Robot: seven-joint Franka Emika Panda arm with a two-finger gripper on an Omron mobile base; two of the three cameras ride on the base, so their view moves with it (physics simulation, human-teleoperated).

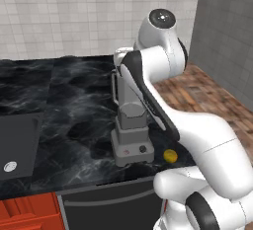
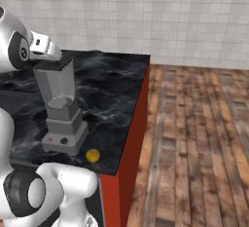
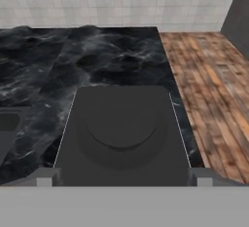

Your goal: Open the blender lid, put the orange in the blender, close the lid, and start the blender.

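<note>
Blender [image 1: 131,135] stood at centre of the left base view, on the black marble tabletop [image 1: 64,105] near its front edge. Its stepped grey base carried a red button [image 1: 126,151] and a black knob [image 1: 143,149]. Most of the jar was hidden behind the white arm in that view.

In the right base view the blender [image 2: 61,111] sat at left of the frame, its tapered jar upright. The blender lid [image 2: 53,66] lay dark and flat across the jar's rim, closed.

Orange [image 1: 170,156] rested on the tabletop just right of the blender base in the left base view, close to the tabletop's front edge. In the right base view the orange [image 2: 92,156] lay lower centre-left, just beside the base, not touching it.

Hand view looked down on the blender lid [image 3: 121,133], which took up the lower middle of the frame. The 2 fingers [image 3: 46,178] stood wide apart, 1 at each lower corner of the lid, holding nothing. Whether they touched the lid's sides could not be told.

A sink [image 1: 15,147] showed at left of the left base view. Wood floor [image 2: 194,138] lay at right of the right base view.
</note>
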